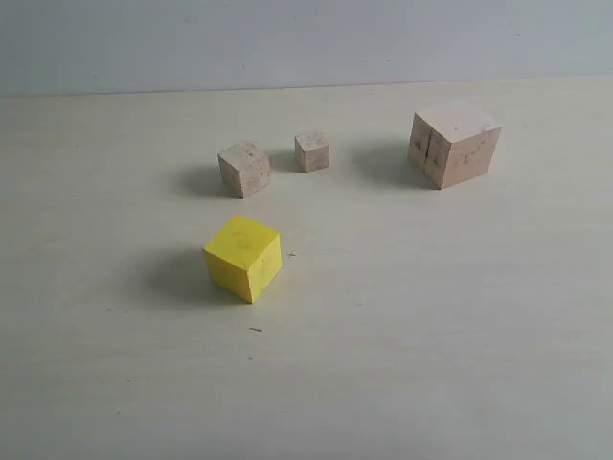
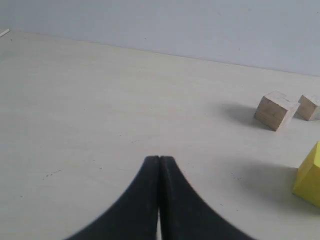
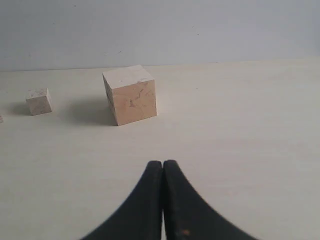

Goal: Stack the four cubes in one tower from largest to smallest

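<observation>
The four cubes lie apart on the table (image 1: 431,364), large cube (image 1: 454,144) far right, yellow cube (image 1: 244,257) near, small cube (image 1: 244,169) and tiniest cube (image 1: 312,151) far, so we see nothing stacked, with the left end effector (image 2: 159,165) and right end effector (image 3: 163,167) pinched together, empty.

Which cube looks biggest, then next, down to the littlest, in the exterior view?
1. pale pinkish cracked wooden cube
2. bright yellow cube, nearer the camera, so almost as big
3. small beige wooden cube
4. tiniest beige wooden cube
</observation>
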